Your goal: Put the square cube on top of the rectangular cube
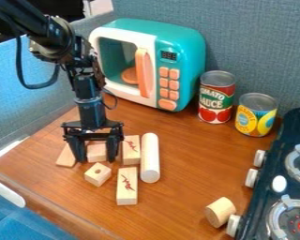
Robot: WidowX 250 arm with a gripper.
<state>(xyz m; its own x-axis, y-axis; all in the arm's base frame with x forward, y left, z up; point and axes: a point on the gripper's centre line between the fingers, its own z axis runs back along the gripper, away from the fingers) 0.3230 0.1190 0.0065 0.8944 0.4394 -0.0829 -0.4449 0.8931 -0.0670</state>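
Fingers (114, 149) spread apart, released, straddling a squarish wooden block (97, 153) low over the surface (183, 197); pad contact can't be told. Task cube is probably this block or the holed wooden cube (98, 174) just camera-side of the fingers; can't tell which for sure. Likely target: red-marked rectangular block (127, 186), lying camera-side and toward the wooden cylinder (150, 157); second red-marked block (131, 149) right beside the nearer finger is another candidate. Step in hand looks like the pick. If the straddled block is the one, center it, keep the fingers upright, close evenly on opposite flat faces, then lift straight up. Clearance is tight: opening wider could knock the red-marked neighbor or the loose wooden piece (66, 156) on the other side, and the cylinder may roll. Carry high enough to clear the holed cube, line up over the target's middle, lower until flat, release gently.
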